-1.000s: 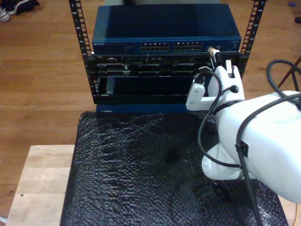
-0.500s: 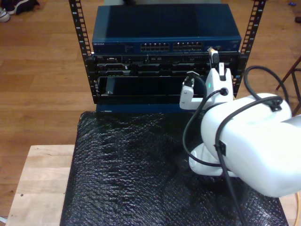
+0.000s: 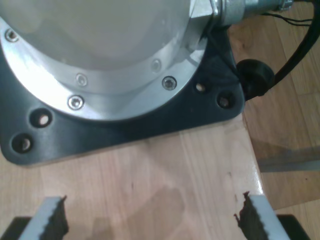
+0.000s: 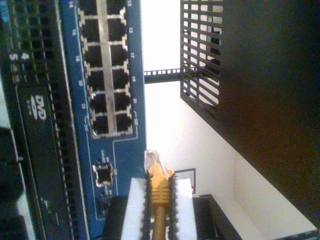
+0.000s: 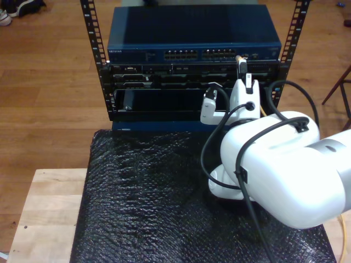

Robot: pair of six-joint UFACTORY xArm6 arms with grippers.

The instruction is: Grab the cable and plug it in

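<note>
- My second gripper [image 4: 159, 197] is clamped on the cable [image 4: 159, 200] just behind its orange boot; the clear plug juts past the pads, close to the blue switch [image 4: 120, 150] but not touching it.
- In the exterior view the plug sits just before the switch's [image 5: 192, 33] front, at its right end — the exact port is too small to tell.
- My first gripper [image 3: 150, 220] stands wide apart, holding nothing, over a wooden top [image 3: 165, 175] by a round metal base [image 3: 100, 55]; its fingers are cut off at the frame edge.
</note>
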